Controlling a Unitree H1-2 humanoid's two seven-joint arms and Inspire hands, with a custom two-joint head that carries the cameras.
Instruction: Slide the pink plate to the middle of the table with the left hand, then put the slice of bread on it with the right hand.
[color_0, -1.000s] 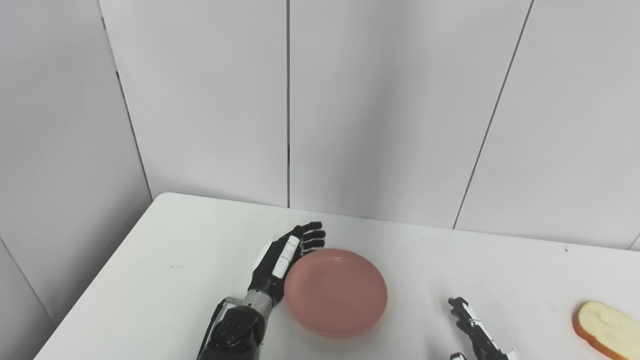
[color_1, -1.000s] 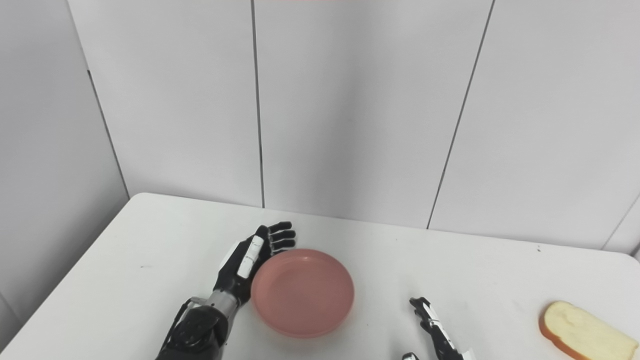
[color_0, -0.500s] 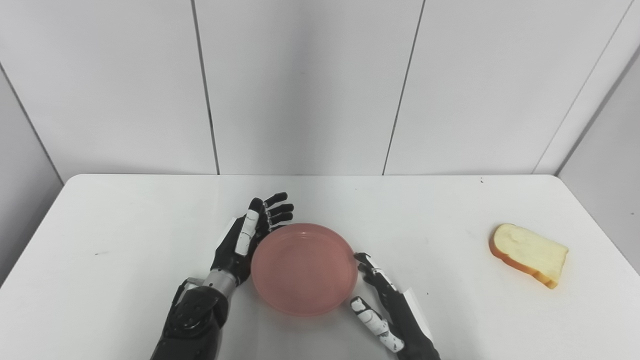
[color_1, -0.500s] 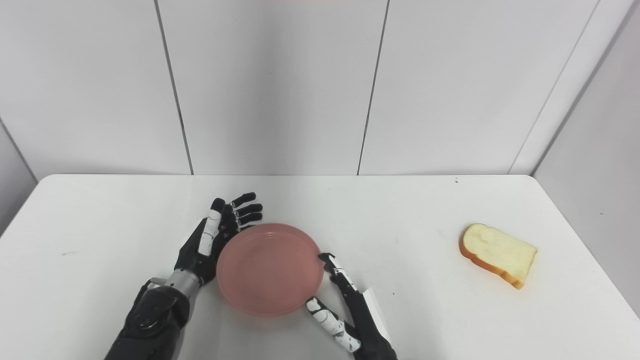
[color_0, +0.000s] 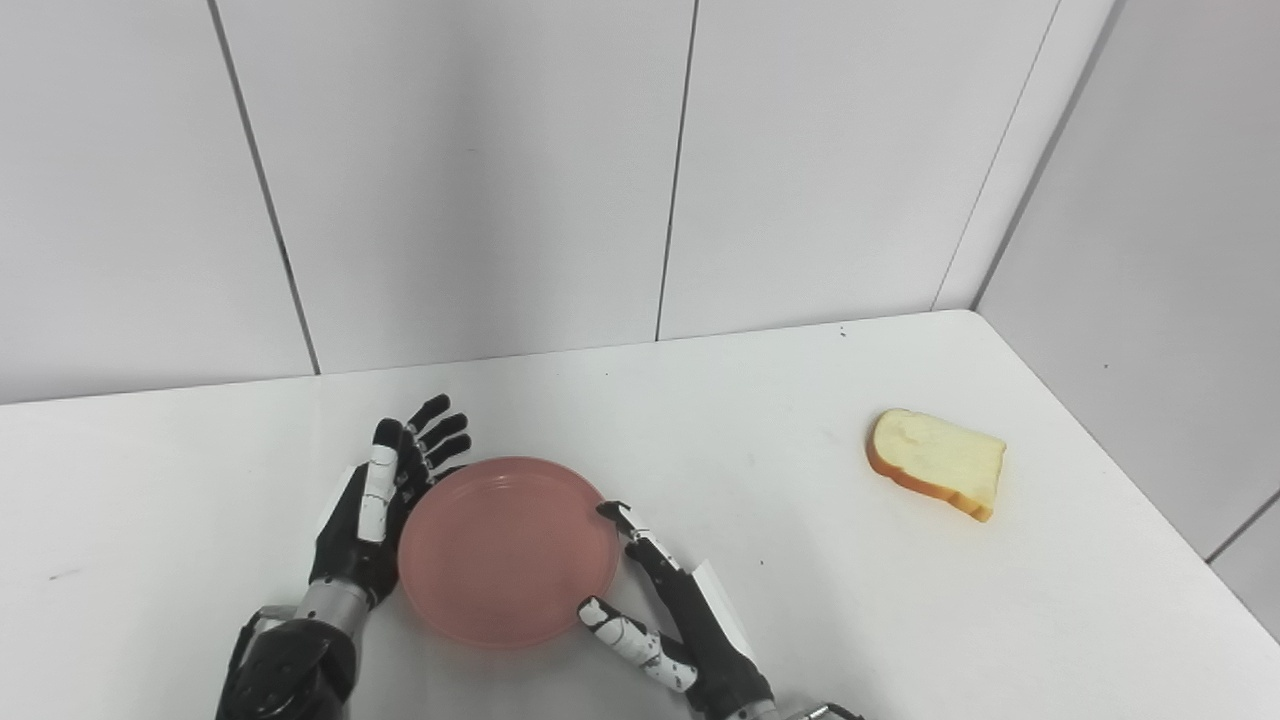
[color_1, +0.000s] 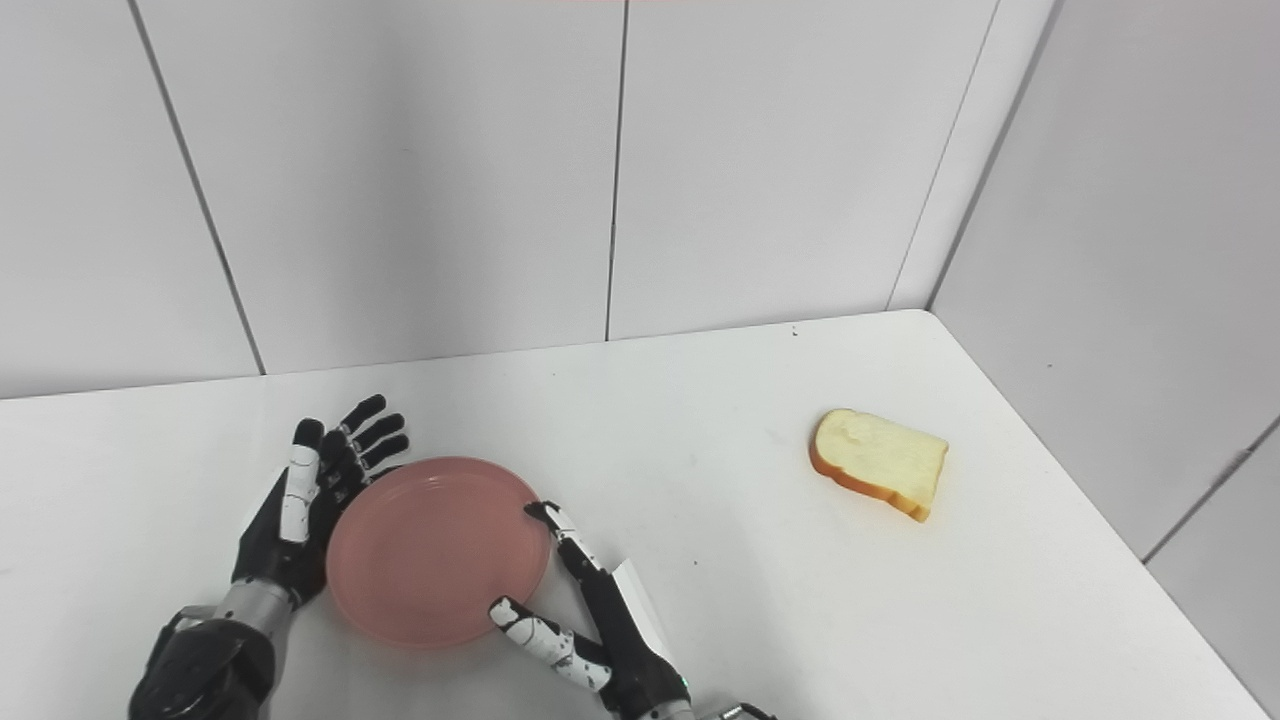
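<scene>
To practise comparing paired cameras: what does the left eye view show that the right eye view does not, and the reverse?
Only the left eye view: a wider strip of bare table to the left of the left hand.

Only the right eye view: more of the side wall, and the table's right edge running down to the picture's bottom.

Both: the pink plate lying between the open left hand and the open right hand, one at each side of its rim, and the slice of bread lying apart, far to the right.
</scene>
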